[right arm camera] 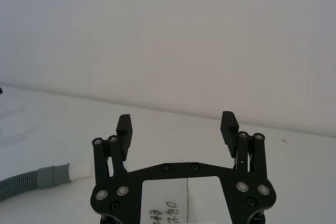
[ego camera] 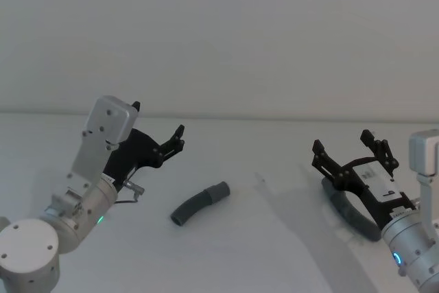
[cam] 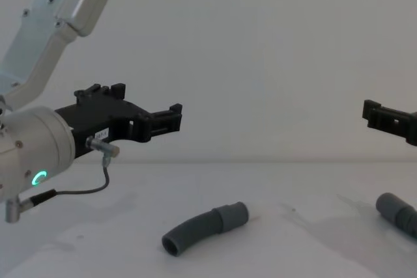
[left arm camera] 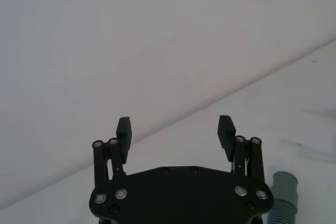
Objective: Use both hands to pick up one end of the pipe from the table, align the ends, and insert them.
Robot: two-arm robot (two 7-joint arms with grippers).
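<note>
The white table (ego camera: 260, 252) holds both pipe pieces. The left gripper (ego camera: 158, 119) hovers spread wide and empty at ten o'clock from the curved piece (ego camera: 200, 203) at centre. The right gripper (ego camera: 341, 142), likewise spread and empty, hangs at three o'clock, over the other piece (ego camera: 353, 219).

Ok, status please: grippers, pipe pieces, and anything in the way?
Left gripper open, raised, empty. Right gripper open, raised above the right-hand piece. Curved piece lies on table between arms, untouched. Nothing in the way.
</note>
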